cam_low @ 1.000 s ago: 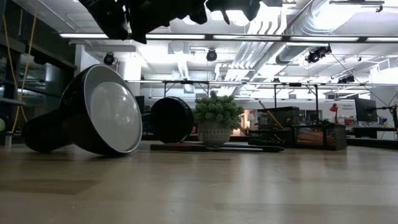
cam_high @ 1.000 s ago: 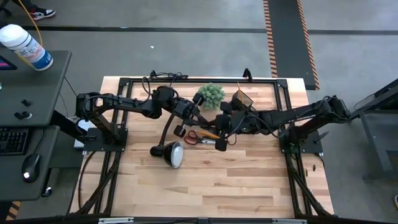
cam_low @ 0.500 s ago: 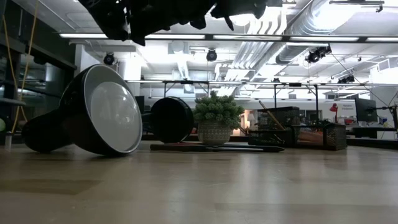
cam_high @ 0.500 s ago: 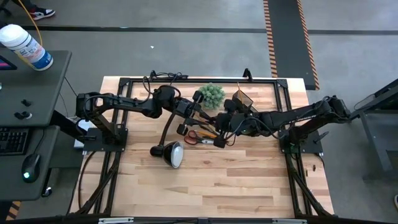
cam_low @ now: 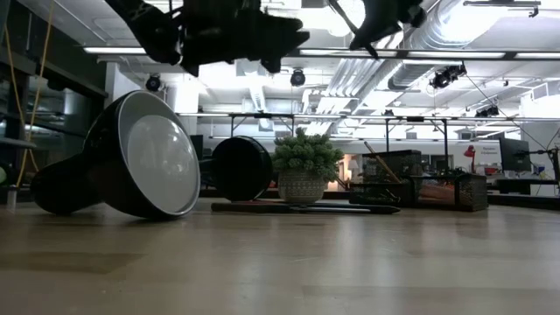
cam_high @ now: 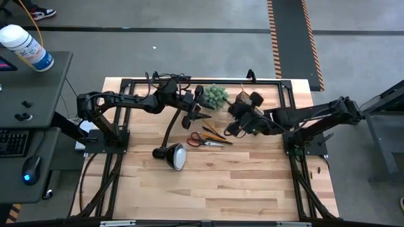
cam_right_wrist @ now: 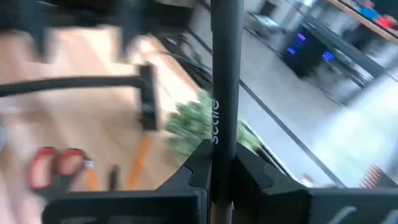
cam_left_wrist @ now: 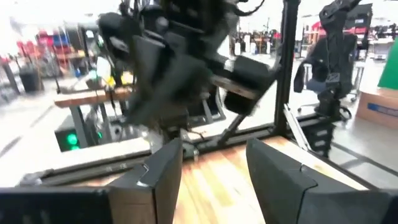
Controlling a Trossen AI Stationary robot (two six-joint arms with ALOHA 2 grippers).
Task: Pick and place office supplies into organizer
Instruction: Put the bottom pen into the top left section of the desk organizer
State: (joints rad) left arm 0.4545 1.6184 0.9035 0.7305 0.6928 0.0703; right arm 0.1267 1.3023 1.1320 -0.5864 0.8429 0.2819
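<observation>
My right gripper (cam_high: 235, 128) hangs above the table near the organizer (cam_high: 246, 101), shut on a dark pen (cam_right_wrist: 224, 93) with pale lettering. My left gripper (cam_high: 192, 118) hovers beside the green plant (cam_high: 216, 94). It is open, with nothing between its fingers (cam_left_wrist: 160, 180). Red-handled scissors (cam_high: 201, 139) and orange pencils (cam_high: 215, 133) lie flat on the wood between the two grippers. My right gripper pinches the dark pen between its two fingers (cam_right_wrist: 202, 171), on the barrel just below the lettering (cam_right_wrist: 216, 134). The pen runs straight out past the fingertips. It is lifted clear of the table.
A black gooseneck lamp lies on its side, its head (cam_high: 175, 156) toward the near left and its neck curving to the far edge. The potted plant (cam_low: 304, 166) stands at the far middle, beside the organizer. Bare wood stretches along the near side (cam_high: 240, 189).
My left gripper has opened and moved slightly down and toward the far edge, away from the scissors. My right gripper has gone toward the far right, toward the organizer, carrying the dark pen. Scissors and pencils stay where they were.
</observation>
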